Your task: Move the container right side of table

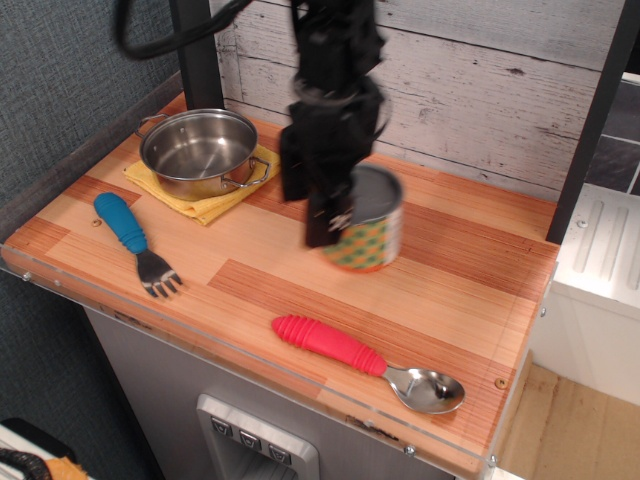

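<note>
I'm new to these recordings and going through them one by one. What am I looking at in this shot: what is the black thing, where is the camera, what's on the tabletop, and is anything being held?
There is a single camera, looking down at an angle from the front of the table, a wood-plank top with a clear plastic edge. The black thing hanging from above is a robot arm; its lower end is the gripper, whose jaws close on things. They appear shut on the container, a short can with a grey lid and a dotted green-and-orange label, near the middle of the table. Whether the can is lifted or touching the wood I cannot tell.

Also there: a steel pot on a yellow cloth at the back left, a blue-handled fork at the front left, and a red-handled spoon along the front edge.
</note>
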Tool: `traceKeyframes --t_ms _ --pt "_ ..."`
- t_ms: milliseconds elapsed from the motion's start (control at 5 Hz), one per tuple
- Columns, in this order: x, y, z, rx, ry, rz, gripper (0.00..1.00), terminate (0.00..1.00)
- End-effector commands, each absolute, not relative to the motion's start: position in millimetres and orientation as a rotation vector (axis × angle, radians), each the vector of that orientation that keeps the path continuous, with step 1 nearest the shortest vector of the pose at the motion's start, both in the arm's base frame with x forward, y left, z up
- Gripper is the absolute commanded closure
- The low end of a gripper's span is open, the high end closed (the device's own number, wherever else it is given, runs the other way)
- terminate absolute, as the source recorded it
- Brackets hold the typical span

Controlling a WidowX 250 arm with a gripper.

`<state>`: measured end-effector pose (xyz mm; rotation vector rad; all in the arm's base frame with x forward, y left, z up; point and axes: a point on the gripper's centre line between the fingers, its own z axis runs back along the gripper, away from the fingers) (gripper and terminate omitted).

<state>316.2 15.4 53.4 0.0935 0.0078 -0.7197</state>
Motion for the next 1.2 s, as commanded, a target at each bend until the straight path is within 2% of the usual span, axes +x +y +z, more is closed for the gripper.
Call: traceKeyframes --t_ms 0,400,600,800,1000 --pt "345.2 -8.1 62.5 0.078 -0.055 -0.776 0.00 0.00" --pt "370.1 -31.8 61.6 0.094 -0.098 -0.818 0.00 0.00" --pt "369.6 -31.0 68.3 0.097 -0.159 -0.726 0.00 0.00" --pt "361.6 -26.1 78.9 0.096 -0.168 -0.676 0.00 0.00" --pt "348.6 -7.9 85.0 0.084 -0.203 -0.460 0.00 0.00"
